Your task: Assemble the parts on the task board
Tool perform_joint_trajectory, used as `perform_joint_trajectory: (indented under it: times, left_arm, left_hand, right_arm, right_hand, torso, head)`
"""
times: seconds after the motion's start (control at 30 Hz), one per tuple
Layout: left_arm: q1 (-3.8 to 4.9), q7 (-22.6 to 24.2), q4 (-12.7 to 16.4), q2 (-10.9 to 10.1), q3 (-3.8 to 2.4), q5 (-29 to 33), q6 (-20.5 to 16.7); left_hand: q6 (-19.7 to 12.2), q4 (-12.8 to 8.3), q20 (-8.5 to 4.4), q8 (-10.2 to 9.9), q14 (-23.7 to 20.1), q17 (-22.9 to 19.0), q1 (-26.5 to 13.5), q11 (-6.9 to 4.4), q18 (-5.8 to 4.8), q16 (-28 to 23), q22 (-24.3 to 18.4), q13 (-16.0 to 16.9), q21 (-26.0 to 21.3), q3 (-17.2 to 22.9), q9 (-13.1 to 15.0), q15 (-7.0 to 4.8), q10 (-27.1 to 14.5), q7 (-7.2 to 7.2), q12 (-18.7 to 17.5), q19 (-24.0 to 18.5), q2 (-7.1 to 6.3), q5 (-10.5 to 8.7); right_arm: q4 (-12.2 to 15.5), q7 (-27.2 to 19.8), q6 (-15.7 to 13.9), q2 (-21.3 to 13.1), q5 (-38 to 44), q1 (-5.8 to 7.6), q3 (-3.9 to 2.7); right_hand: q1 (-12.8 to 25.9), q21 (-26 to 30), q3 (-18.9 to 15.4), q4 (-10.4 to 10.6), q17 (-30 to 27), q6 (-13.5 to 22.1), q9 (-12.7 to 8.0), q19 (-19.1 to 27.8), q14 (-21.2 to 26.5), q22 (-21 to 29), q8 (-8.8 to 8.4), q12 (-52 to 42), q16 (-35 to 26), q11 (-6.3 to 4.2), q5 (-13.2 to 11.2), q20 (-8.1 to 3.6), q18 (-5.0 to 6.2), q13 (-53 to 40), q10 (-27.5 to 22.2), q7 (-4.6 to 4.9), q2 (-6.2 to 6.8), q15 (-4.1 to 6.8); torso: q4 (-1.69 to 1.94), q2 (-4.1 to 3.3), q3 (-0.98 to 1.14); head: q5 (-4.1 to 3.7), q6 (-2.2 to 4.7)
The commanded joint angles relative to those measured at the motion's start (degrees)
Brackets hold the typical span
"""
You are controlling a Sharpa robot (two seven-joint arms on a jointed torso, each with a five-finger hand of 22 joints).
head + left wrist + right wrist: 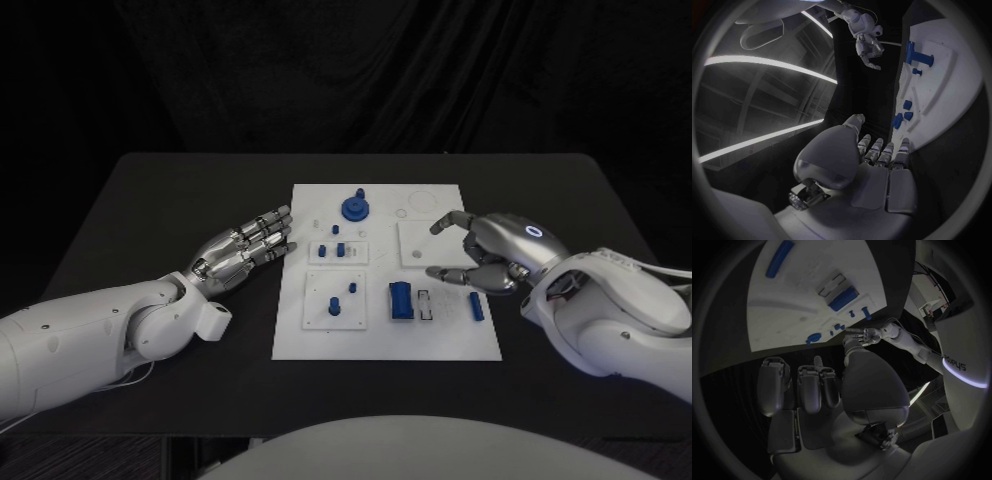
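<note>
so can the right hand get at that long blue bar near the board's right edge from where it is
Probably yes. The right hand hovers over the task board's right side holding nothing, and the long blue bar lies just nearer the robot with nothing over it. A short pull back and a good way down should reach it.

A black table (159, 200) with rounded far corners occupies the centre of the head view; its surface is matte and uniformly dark. Behind it hangs a black curtain (346, 70) with faint vertical folds, closing off the whole background. At the near edge, below the tabletop, a strip of dark patterned floor (87, 445) is visible. In the left wrist view, long curved light strips (767, 67) cross a dark ceiling with faintly visible panels. In the right wrist view, a narrow lit strip (920, 390) shows beside the dark surroundings; further room detail is too small to identify.
</note>
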State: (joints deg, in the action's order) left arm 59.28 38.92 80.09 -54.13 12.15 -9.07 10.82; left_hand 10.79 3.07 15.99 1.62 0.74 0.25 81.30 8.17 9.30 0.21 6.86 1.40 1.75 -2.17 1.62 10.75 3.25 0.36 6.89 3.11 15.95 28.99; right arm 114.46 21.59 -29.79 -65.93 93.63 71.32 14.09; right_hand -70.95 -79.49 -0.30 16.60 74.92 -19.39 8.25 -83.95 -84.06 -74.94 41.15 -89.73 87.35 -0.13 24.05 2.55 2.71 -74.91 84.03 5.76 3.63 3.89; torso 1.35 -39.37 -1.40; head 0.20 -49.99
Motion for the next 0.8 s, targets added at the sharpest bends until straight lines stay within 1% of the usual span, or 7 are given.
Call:
perform_joint_trajectory:
  times: [0.03,0.1,0.2,0.33,0.47,0.67,0.8]
  left_arm:
    - [-0.07,3.76,0.21,0.04,-0.05,0.32,-0.45]
    - [-0.07,3.73,0.19,0.18,-0.05,0.32,-0.55]
    - [-0.07,3.72,0.22,0.32,-0.05,0.32,-0.51]
    - [-0.07,3.64,0.44,0.3,-0.05,0.32,-0.34]
    - [-0.07,3.71,0.6,0.28,-0.05,0.32,-0.26]
    - [-0.08,3.67,0.37,0.23,-0.05,0.32,-0.12]
    - [-0.08,3.66,0.18,0.42,-0.05,0.32,0.02]
  left_hand:
    - [0.17,0.02,0.37,0.25,0.13,0.07,-0.6,0.17,0.27,0.23,0.08,0.09,0.23,0.34,0.09,0.3,0.1,0.24,0.31,0.04,-0.2,0.13]
    - [0.19,0.0,0.37,0.26,0.14,0.08,-0.63,0.17,0.27,0.24,0.13,0.09,0.25,0.34,0.09,0.3,0.11,0.26,0.33,0.07,-0.23,0.15]
    - [0.24,-0.01,0.37,0.27,0.17,0.09,-0.65,0.17,0.27,0.26,0.13,0.1,0.25,0.35,0.1,0.31,0.14,0.28,0.38,0.08,-0.25,0.18]
    - [0.24,-0.01,0.37,0.27,0.15,0.08,-0.65,0.17,0.27,0.25,0.06,0.1,0.23,0.35,0.1,0.31,0.14,0.29,0.37,0.05,-0.25,0.18]
    - [0.19,-0.02,0.38,0.27,0.15,0.08,-0.66,0.18,0.27,0.25,0.1,0.1,0.25,0.36,0.09,0.31,0.13,0.32,0.36,0.07,-0.25,0.19]
    - [0.18,-0.02,0.38,0.26,0.16,0.08,-0.67,0.18,0.27,0.25,0.13,0.1,0.26,0.36,0.09,0.31,0.14,0.33,0.36,0.08,-0.25,0.19]
    - [0.18,-0.02,0.38,0.26,0.16,0.08,-0.67,0.18,0.27,0.25,0.13,0.1,0.26,0.36,0.09,0.31,0.14,0.33,0.36,0.08,-0.25,0.19]
  right_arm:
    - [0.32,2.88,3.64,-0.93,-6.63,1.96,0.05]
    - [0.16,5.1,6.89,-1.69,-7.8,3.27,0.06]
    - [-0.51,7.96,11.02,-1.82,-8.56,4.07,0.06]
    - [-2.09,10.52,14.23,-1.19,-8.7,3.98,0.08]
    - [-2.74,12.04,14.78,-1.08,-6.78,3.02,0.09]
    - [-3.05,13.95,15.19,-0.88,-4.28,1.59,0.09]
    - [-2.99,14.73,15.64,-0.92,-2.58,0.47,0.1]
  right_hand:
    - [0.19,-1.31,0.18,0.06,11.08,-4.56,1.21,-2.47,-5.15,-12.26,3.1,-0.27,0.62,0.08,4.72,0.01,-0.55,-15.09,5.97,-0.11,-1.09,-0.25]
    - [1.57,-2.71,-0.06,0.07,12.13,-9.79,3.58,-2.99,-5.37,-12.65,7.22,-0.27,1.21,-0.25,9.76,-0.12,-0.84,-15.09,5.97,-0.53,-1.71,-0.04]
    - [2.33,-3.65,-0.14,0.09,12.96,-11.98,5.52,-3.31,-5.53,-12.9,9.61,-0.27,1.65,-0.38,10.99,-0.29,-1.04,-15.09,5.97,-0.97,-1.83,0.2]
    - [3.18,-3.96,-0.94,-0.09,13.09,-10.63,6.95,-3.36,-5.54,-12.96,10.05,-0.27,1.73,-0.14,7.92,-0.21,-1.1,-15.09,5.97,-0.74,-0.69,0.04]
    - [3.54,-4.5,-1.15,0.04,13.24,-10.79,7.79,-3.56,-5.57,-13.12,10.67,-0.27,1.81,-0.08,7.46,-0.16,-1.22,-15.09,5.97,-0.74,-0.59,-0.03]
    - [5.8,-5.74,-1.73,0.17,13.29,-11.16,9.47,-4.05,-5.6,-13.49,11.68,-0.27,1.87,-0.3,8.04,-0.25,-1.49,-15.09,5.97,-1.02,-0.77,0.13]
    - [6.81,-5.88,-1.89,0.16,13.12,-11.92,10.15,-4.09,-5.57,-13.51,11.98,-0.27,1.81,-0.42,7.87,-0.34,-1.51,-15.09,5.97,-1.22,-0.89,0.23]
  torso:
    - [-0.02,-0.01,0.01]
    - [0.03,0.04,-0.05]
    - [0.17,-0.01,-0.12]
    - [0.21,-0.06,-0.13]
    - [0.12,0.03,-0.33]
    - [0.3,-0.14,-0.13]
    - [0.01,-0.15,-0.02]
  head:
    - [-0.34,-0.01]
    - [-0.61,-0.01]
    - [-0.99,-0.01]
    - [-1.37,-0.01]
    - [-1.65,-0.01]
    - [-2.52,-0.01]
    - [-2.47,-0.01]
